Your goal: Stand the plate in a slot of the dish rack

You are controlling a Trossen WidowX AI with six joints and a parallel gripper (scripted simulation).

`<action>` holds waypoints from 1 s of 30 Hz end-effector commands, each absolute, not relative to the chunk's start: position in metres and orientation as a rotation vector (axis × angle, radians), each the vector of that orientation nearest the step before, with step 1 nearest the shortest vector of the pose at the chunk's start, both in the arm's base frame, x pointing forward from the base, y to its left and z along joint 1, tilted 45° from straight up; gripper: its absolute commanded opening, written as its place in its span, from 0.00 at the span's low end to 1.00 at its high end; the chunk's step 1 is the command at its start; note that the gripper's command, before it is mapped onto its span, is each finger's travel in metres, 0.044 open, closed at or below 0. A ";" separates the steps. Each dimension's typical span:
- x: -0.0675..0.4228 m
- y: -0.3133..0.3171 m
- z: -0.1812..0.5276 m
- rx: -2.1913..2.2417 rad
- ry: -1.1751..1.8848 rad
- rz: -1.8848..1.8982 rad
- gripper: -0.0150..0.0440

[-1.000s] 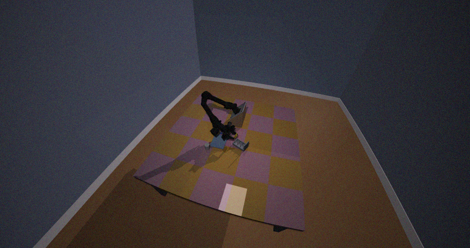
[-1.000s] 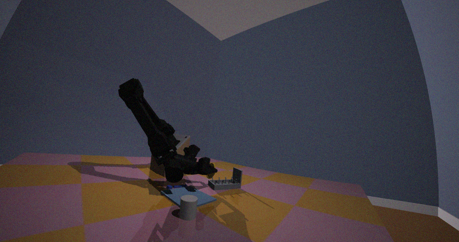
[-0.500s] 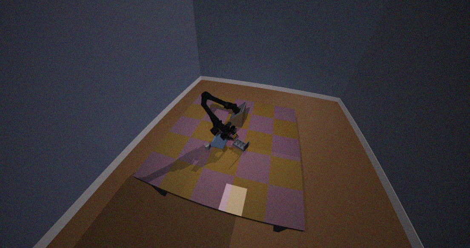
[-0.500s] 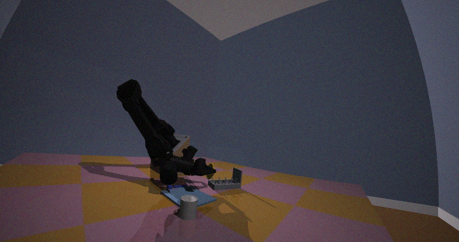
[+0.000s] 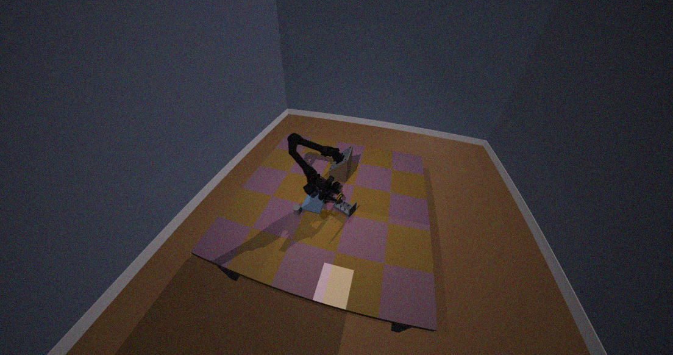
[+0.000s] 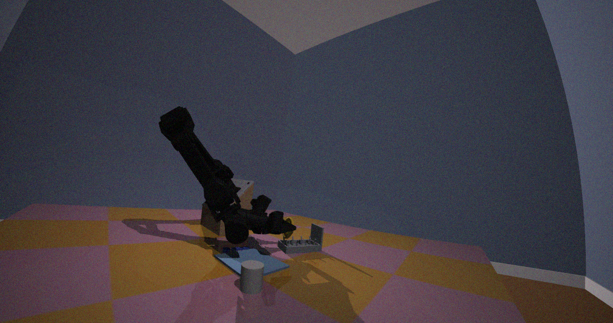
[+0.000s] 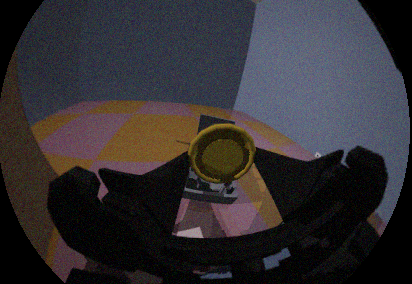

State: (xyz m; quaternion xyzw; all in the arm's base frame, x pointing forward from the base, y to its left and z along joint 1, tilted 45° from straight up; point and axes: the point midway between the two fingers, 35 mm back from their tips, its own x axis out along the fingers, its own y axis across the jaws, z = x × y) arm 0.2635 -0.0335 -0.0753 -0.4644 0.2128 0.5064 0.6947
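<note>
My gripper (image 7: pixel 221 164) (image 6: pixel 286 226) (image 5: pixel 338 195) is shut on the yellow plate (image 7: pixel 222 153) (image 6: pixel 289 227) (image 5: pixel 339 195). The plate stands upright on its edge between the dark fingers, its face toward the wrist camera. The grey dish rack (image 6: pixel 299 244) (image 5: pixel 347 207) (image 7: pixel 211 189) with short rails and a tall end wall sits on the checkered table, just beyond and below the plate. The plate hangs a little above the rack's near end.
A blue mat (image 6: pixel 252 260) (image 5: pixel 311 204) lies under the arm's wrist. A grey cylinder cup (image 6: pixel 251 277) (image 5: pixel 296 208) stands at the mat's front. A brown wedge-shaped box (image 6: pixel 246 192) (image 5: pixel 345 161) stands behind the arm. A pale rectangle (image 5: pixel 333 285) lies near the table's front edge.
</note>
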 end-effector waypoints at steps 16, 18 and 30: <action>0.272 -0.027 -0.093 -1.042 0.470 1.133 0.25; 0.271 -0.036 -0.103 -1.044 0.469 1.131 0.25; 0.269 -0.034 -0.102 -1.032 0.482 1.131 0.25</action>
